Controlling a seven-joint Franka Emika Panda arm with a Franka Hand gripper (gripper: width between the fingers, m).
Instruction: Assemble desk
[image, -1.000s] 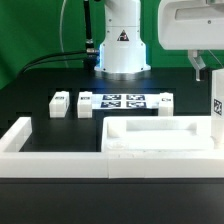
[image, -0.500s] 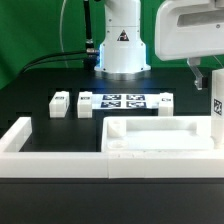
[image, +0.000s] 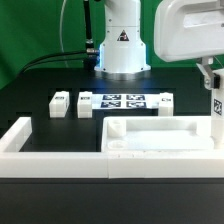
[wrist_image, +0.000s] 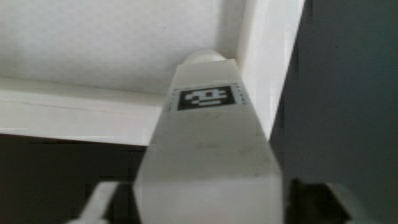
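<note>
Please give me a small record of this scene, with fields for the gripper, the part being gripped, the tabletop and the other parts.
gripper: closing on a leg post
leg post being gripped: tag facing the wrist camera, tip near a corner of the tabletop; contact cannot be told
tabletop: lying flat, rim up, inside the border wall
loose leg posts: three, two at the exterior view's left of the marker board and one at its right

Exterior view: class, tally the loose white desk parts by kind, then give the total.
Tabletop slab: 1
Leg post: 4
Total: 5
</note>
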